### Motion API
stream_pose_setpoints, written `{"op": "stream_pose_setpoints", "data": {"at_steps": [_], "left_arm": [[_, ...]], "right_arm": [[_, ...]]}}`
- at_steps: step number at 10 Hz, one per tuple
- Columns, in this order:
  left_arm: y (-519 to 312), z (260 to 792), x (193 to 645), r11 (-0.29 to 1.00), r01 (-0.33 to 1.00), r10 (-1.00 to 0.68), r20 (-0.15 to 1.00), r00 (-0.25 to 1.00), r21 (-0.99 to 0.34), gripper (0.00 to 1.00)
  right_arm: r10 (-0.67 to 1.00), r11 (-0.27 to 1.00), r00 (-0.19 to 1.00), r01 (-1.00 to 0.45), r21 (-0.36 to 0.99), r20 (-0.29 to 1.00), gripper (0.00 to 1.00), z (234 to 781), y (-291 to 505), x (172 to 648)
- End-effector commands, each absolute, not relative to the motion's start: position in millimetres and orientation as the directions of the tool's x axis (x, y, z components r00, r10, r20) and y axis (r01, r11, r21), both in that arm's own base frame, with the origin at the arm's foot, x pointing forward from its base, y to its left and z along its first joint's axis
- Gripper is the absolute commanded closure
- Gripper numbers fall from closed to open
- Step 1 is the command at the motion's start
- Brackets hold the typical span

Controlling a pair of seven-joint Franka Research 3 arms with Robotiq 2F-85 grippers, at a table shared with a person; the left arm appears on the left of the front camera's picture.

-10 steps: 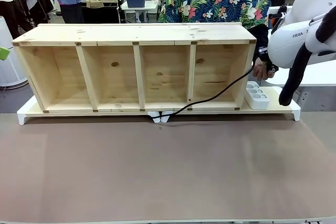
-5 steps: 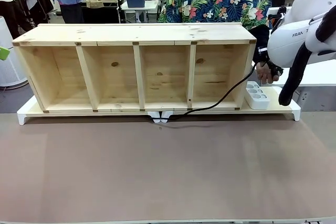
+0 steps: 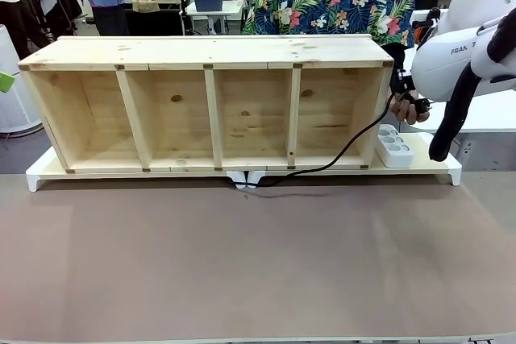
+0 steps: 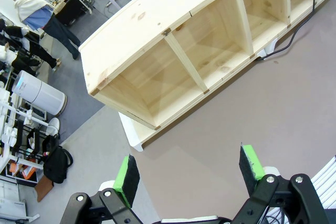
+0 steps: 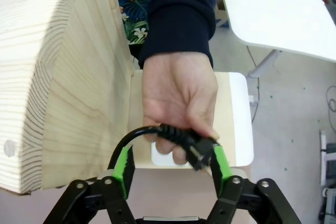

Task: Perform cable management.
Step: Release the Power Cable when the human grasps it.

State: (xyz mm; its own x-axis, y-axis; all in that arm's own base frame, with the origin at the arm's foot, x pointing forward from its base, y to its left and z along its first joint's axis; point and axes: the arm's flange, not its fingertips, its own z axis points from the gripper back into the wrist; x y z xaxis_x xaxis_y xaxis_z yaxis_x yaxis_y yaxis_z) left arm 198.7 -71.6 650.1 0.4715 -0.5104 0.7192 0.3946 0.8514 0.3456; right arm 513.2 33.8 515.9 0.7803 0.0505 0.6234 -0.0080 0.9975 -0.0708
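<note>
The black cable (image 3: 347, 151) runs from under the middle of the wooden shelf (image 3: 210, 52) up to the right, where a person's hand (image 3: 413, 110) holds its plug end. Below the hand, a white power strip (image 3: 395, 149) lies beside the shelf's right end. In the right wrist view the hand (image 5: 178, 103) holds the plug (image 5: 195, 150) between the green pads of my right gripper (image 5: 172, 163), whose jaws stand apart around it. My left gripper (image 4: 189, 174) hangs open over the brown table, holding nothing.
The shelf stands on a white base board (image 3: 439, 168) at the table's far side, with the person right behind it. The brown mat (image 3: 258, 263) stretches in front. My right arm's black hose (image 3: 451, 118) hangs at the right.
The person's hand has stayed at my right gripper, whose jaws have opened. The cable now sags lower along the shelf's front.
</note>
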Motion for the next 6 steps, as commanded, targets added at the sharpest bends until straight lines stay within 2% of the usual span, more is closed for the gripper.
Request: {"op": "stream_pose_setpoints", "data": {"at_steps": [1,6], "left_arm": [[-71.6,650.2,199.1,0.852,0.393,-0.511,0.720,0.471,0.347,0.00],[-71.6,650.2,199.1,0.852,0.393,-0.511,0.720,0.471,0.347,0.00]], "right_arm": [[0.073,0.995,0.752,-0.011,-0.099,0.655,0.00,517.5,38.3,508.6],[0.051,0.997,0.780,-0.008,-0.071,0.623,0.00,515.9,33.8,513.2]]}}
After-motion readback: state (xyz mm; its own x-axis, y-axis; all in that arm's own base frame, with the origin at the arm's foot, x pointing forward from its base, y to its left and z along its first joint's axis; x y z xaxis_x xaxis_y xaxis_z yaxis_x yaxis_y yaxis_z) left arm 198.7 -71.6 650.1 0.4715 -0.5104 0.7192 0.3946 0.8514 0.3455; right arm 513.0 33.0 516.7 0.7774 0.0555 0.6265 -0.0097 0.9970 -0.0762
